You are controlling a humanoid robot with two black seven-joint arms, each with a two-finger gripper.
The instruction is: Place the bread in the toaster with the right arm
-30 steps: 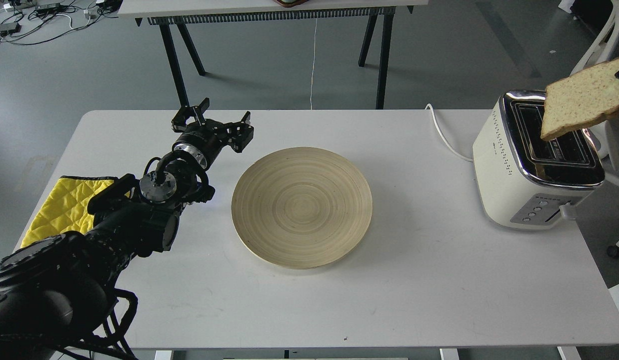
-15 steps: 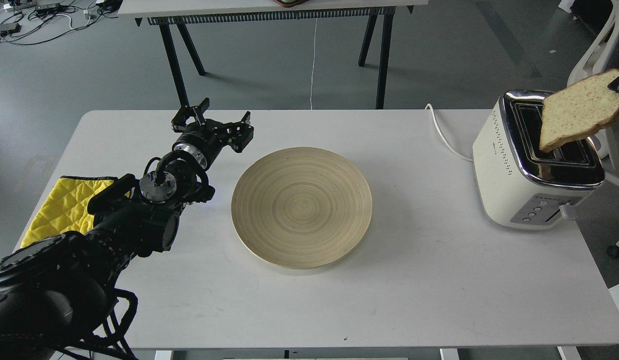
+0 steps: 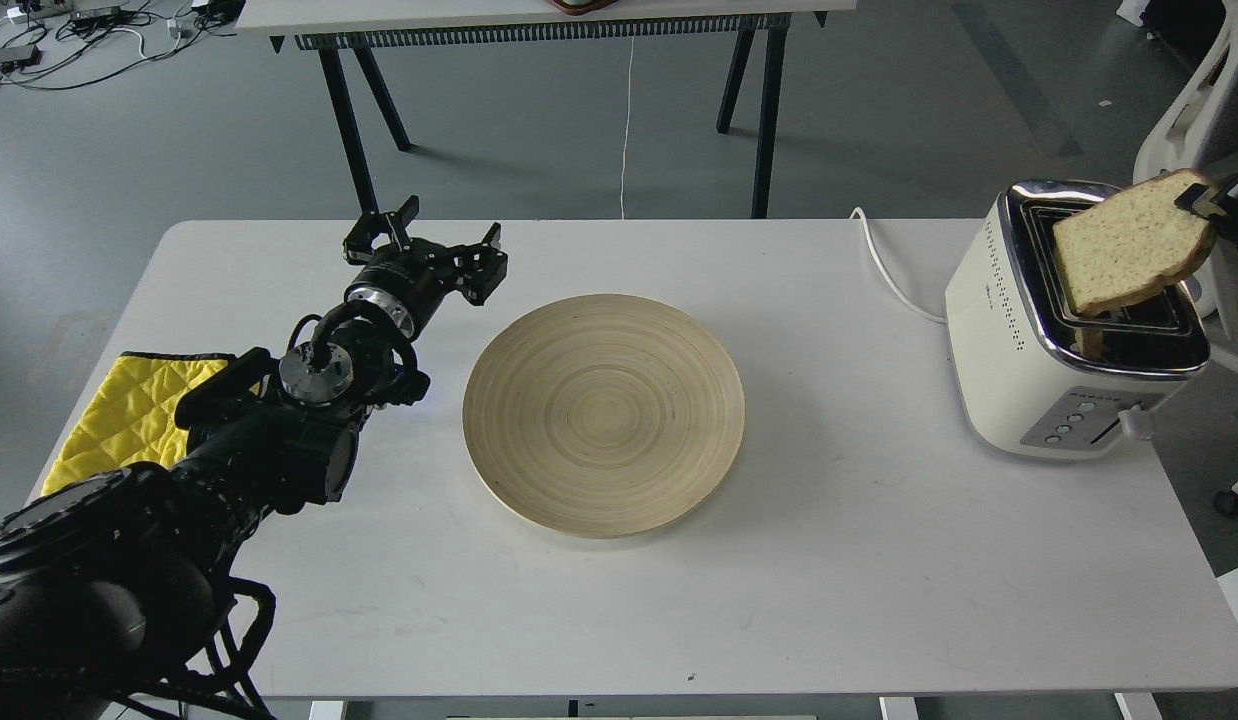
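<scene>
The cream-white toaster (image 3: 1039,360) stands at the table's right edge, chrome top and black slots facing up. The slice of bread (image 3: 1129,245) hangs tilted over it, its lower left corner touching the near slot. My right gripper (image 3: 1214,205) reaches in from the right frame edge and is shut on the bread's upper right corner; only its black fingers show. My left gripper (image 3: 424,240) is open and empty, resting above the table left of the plate.
A round wooden plate (image 3: 604,415) lies at the table's middle. A yellow quilted cloth (image 3: 129,405) lies at the left edge under my left arm. The toaster's white cord (image 3: 884,265) runs off the back edge. A white chair (image 3: 1204,90) stands behind the toaster.
The bread has come down and left, from above the toaster's right side to the near slot, with its corner now at the slot. The left arm has not moved.
</scene>
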